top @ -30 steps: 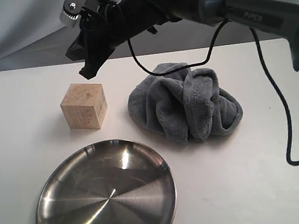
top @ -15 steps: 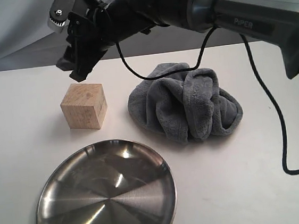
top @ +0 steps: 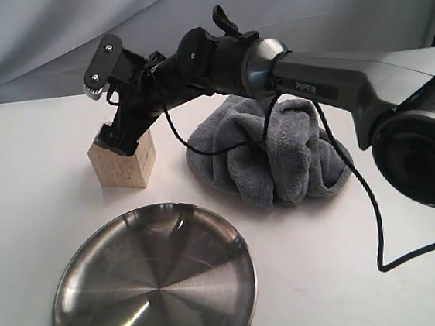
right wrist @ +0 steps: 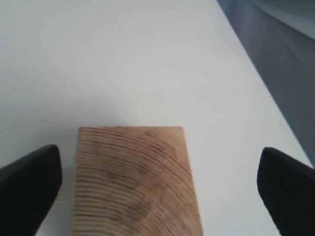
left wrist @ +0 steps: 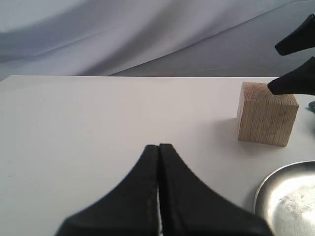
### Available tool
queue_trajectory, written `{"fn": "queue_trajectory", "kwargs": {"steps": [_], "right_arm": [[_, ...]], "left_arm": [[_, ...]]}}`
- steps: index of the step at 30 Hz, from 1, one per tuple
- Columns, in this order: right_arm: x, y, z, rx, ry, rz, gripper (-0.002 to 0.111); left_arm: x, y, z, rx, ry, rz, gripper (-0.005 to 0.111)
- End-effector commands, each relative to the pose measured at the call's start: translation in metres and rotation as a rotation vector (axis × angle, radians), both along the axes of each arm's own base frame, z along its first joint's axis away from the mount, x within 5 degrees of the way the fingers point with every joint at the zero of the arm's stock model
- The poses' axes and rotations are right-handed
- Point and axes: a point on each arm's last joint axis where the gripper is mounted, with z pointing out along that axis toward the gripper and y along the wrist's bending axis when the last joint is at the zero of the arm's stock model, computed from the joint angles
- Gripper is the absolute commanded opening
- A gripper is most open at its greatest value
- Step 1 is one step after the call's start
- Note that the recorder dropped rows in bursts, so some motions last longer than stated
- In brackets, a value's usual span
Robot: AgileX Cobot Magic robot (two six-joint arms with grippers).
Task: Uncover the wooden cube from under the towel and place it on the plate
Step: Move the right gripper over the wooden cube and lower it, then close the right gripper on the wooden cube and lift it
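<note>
1. Wooden cube (top: 123, 168): pale, grained block with dark streaks. It stands uncovered and upright on the bench (top: 29, 151), not on the plate. In the exterior view it sits left of the towel, with a strip of bare bench between them, and behind the plate, near it but apart.
2. Right jaws: open wide and lowered to just above the top of the cube. The right wrist view shows the cube's grained top face (right wrist: 135, 182) between two black fingertips (right wrist: 29, 189). One is close beside the cube and the other well apart, with bare bench showing on both sides. No grip.
3. Right arm (top: 319, 90): black, reaching from the right of the exterior view across above the towel to the cube. A black cable (top: 375, 216) trails from it down onto the bench.
4. Towel (top: 279, 153): grey-blue fleece, bunched in thick folds, lying on the bench right of the cube.
5. Plate (top: 153, 286): round, shallow, shiny steel with a raised rim, at the front of the bench.
6. Left jaws: closed, tips pressed together, above bare bench and well apart from the cube. The left wrist view also shows the cube (left wrist: 267, 115), the plate's rim (left wrist: 290, 196), and one right fingertip at the cube's top edge. Whether it touches cannot be told.
7. Backdrop cloth (top: 34, 42): grey, draped behind the bench.
</note>
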Motion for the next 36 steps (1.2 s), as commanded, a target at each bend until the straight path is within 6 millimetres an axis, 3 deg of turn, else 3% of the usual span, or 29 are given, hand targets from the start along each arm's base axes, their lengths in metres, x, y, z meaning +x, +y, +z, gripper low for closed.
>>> {"fn": "queue_trajectory", "kwargs": {"steps": [1,10,16,20,36], "right_arm": [[0.005,0.001,0.003,0.051,-0.036,-0.059,0.105],[0.002,0.000,-0.005,-0.030,-0.044,-0.004,0.105],[0.003,0.001,-0.038,-0.057,0.027,-0.002,0.105],[0.001,0.003,-0.038,-0.008,0.089,-0.012,0.105],[0.011,0.002,-0.050,0.027,0.036,-0.099,0.105]], "left_arm": [[0.000,0.000,0.001,-0.009,-0.015,-0.006,0.001],[0.000,0.000,0.001,-0.009,-0.015,-0.006,0.001],[0.000,0.000,0.001,-0.009,-0.015,-0.006,0.001],[0.000,0.000,0.001,-0.009,-0.015,-0.006,0.001],[0.000,0.000,0.001,-0.009,-0.015,-0.006,0.001]]}}
